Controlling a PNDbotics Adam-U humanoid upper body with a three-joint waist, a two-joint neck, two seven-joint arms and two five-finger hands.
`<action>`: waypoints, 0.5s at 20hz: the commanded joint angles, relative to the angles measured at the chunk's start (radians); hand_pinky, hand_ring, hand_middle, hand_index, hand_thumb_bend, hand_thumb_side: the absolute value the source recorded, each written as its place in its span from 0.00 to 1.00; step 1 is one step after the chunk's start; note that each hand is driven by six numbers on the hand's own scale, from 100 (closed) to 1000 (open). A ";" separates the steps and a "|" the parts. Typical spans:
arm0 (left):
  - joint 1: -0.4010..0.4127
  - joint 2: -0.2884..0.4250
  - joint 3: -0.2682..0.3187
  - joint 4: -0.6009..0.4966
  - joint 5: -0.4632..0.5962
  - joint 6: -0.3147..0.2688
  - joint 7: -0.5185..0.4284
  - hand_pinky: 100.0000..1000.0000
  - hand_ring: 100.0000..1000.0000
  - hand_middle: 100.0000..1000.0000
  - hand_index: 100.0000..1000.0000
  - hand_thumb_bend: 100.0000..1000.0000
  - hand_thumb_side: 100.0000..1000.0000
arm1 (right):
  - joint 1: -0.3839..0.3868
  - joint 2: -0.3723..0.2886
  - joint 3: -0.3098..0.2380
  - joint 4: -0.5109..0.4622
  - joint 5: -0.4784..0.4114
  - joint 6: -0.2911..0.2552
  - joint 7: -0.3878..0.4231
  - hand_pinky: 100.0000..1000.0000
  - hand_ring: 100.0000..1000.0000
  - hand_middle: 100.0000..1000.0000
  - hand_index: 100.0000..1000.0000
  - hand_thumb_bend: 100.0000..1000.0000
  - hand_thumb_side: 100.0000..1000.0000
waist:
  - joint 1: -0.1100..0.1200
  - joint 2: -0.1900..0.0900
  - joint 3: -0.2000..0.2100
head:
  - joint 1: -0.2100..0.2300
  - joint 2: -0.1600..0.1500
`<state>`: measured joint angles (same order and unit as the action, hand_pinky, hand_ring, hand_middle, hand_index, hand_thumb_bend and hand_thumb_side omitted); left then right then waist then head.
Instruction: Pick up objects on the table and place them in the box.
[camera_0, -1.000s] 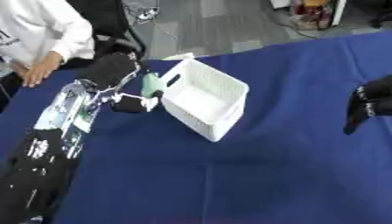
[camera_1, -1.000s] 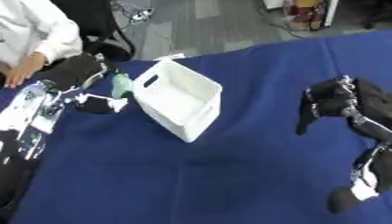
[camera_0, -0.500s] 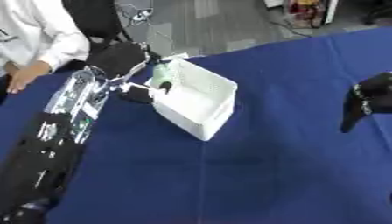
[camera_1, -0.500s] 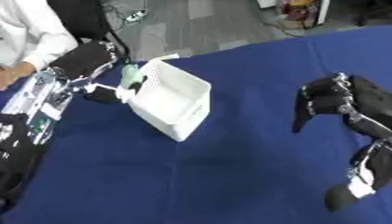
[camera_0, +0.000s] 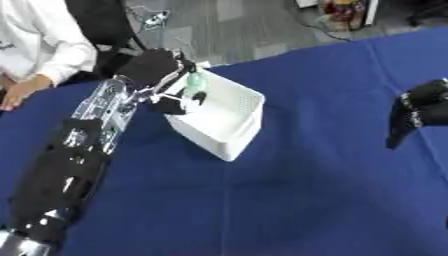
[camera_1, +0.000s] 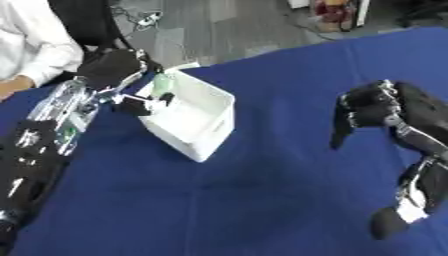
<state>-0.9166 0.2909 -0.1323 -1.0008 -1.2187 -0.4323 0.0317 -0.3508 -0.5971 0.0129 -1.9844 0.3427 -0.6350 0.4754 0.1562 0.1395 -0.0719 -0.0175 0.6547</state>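
Pale green object (camera_0: 196, 81), pinched by the curled fingers of the left hand (camera_0: 156, 75), held over the far-left rim of the white box (camera_0: 234, 121), which stands toward the far-left of the blue counter (camera_0: 306, 190). Right hand (camera_1: 372, 110), fingers curled together and holding nothing, hangs over the right edge.

Worktop (camera_0: 289, 200) bare btwn box (camera_0: 229, 117) and right hand (camera_1: 367, 112), wide open lane. Left hand (camera_0: 157, 75) w/ pale green object (camera_0: 196, 82) hangs over box's left rim, blocking that side. Box top open on right.
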 joint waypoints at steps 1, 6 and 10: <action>-0.037 0.000 0.018 0.034 -0.034 -0.009 0.043 0.00 0.00 0.00 0.12 0.10 0.42 | -0.017 -0.011 -0.004 -0.016 -0.009 -0.033 0.037 0.00 0.29 0.35 0.44 0.84 1.00 | -0.009 -0.013 0.000 | 0.005 -0.013; -0.070 -0.026 0.030 0.108 -0.100 -0.018 0.084 0.00 0.00 0.00 0.12 0.12 0.42 | -0.021 -0.007 -0.004 -0.016 -0.012 -0.034 0.040 0.00 0.29 0.35 0.44 0.84 1.00 | -0.011 -0.010 -0.005 | 0.013 -0.047; -0.089 -0.042 0.042 0.158 -0.155 -0.025 0.118 0.00 0.00 0.00 0.12 0.12 0.42 | -0.024 -0.005 -0.004 -0.016 -0.013 -0.034 0.041 0.00 0.29 0.35 0.44 0.84 1.00 | -0.012 -0.009 -0.007 | 0.013 -0.067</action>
<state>-0.9774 0.2380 -0.1054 -0.8452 -1.3559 -0.4569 0.1356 -0.3544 -0.5957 0.0130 -1.9844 0.3356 -0.6335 0.4768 0.1558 0.1416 -0.0790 -0.0124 0.6036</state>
